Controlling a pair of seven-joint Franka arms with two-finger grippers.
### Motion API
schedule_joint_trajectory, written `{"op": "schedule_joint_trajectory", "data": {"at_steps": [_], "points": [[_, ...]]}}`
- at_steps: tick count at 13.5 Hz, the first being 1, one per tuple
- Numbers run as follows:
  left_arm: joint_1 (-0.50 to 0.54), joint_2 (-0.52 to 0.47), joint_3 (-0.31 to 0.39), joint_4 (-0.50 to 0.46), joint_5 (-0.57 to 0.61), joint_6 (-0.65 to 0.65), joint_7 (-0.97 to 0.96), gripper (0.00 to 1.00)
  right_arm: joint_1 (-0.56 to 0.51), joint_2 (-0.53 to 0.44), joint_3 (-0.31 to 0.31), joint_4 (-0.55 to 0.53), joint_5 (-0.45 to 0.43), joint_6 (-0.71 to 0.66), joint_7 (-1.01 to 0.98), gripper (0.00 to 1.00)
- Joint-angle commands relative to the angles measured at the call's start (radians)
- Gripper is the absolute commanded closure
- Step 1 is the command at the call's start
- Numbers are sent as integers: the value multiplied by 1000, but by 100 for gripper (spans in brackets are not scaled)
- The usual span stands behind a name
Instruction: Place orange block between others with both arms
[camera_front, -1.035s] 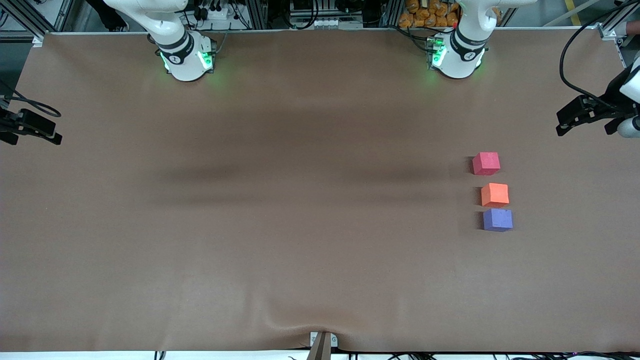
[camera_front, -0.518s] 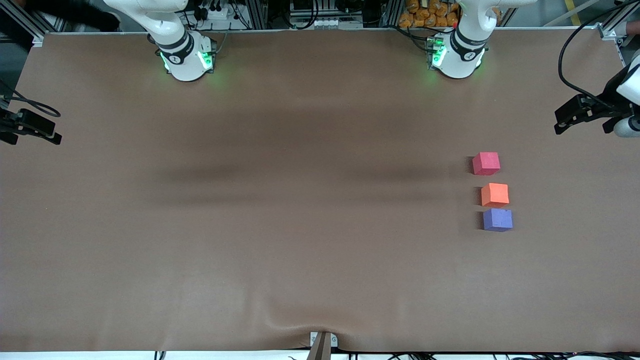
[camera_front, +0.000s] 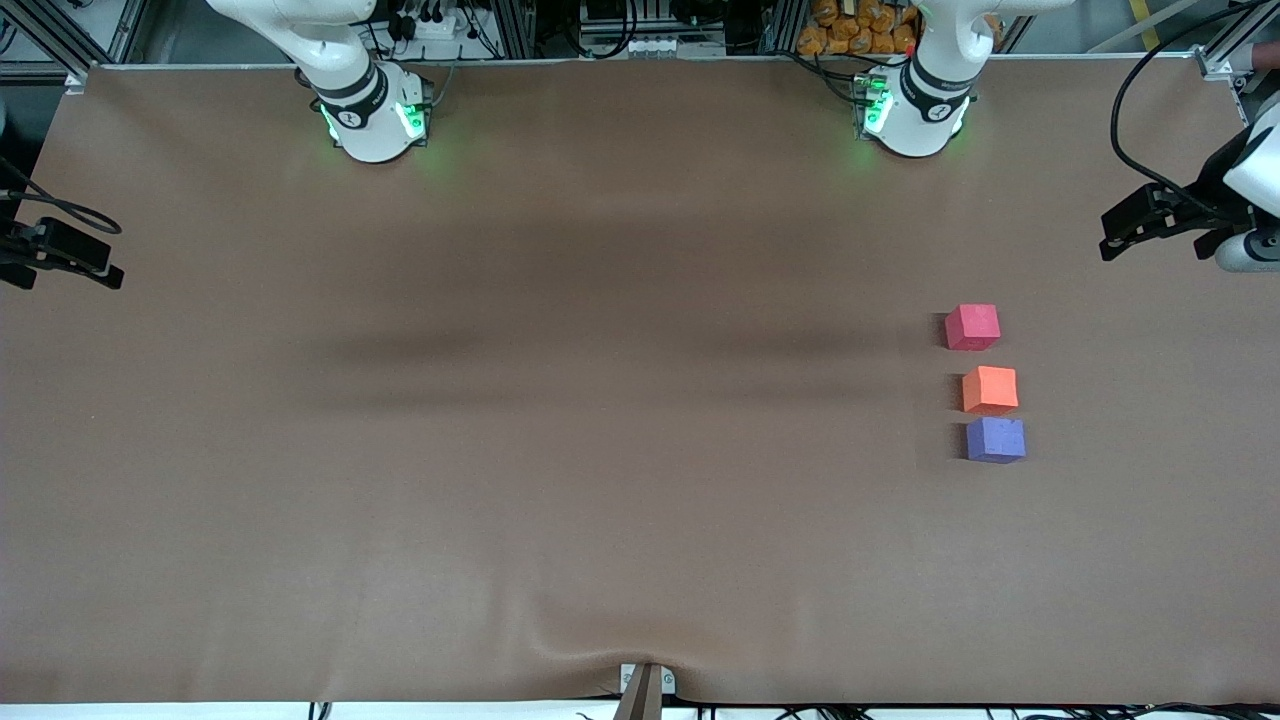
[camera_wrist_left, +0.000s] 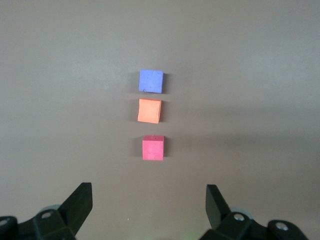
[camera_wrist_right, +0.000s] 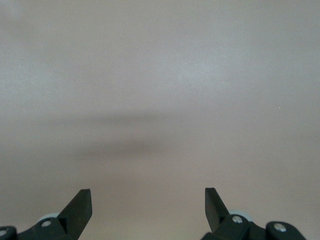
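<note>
Brown cloth table (camera_front: 560, 480) shows me the small orange foam cube (camera_front: 990, 389) already between the pink-red foam cube (camera_front: 972, 327) at its 12 o'clock and the purple-blue foam cube (camera_front: 995, 440) at its 6, while left gripper (camera_front: 1165, 222) and right gripper (camera_front: 60, 258) hang spread wide and empty over the table's ends, so I judge nothing is left.

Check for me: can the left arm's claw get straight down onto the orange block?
Probably yes. The left claw is open with nothing over the orange block, but the purple-blue cube sits very close and the pink-red cube flanks it.

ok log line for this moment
orange block: between pink-red cube and purple-blue cube | left gripper: open | right gripper: open
</note>
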Motion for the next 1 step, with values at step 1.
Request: {"op": "schedule_joint_trajectory", "data": {"at_steps": [1], "points": [[0,-5,2,3,-16,-18,3,0,-15,3,11,10,-1,-11,-3,0]]}}
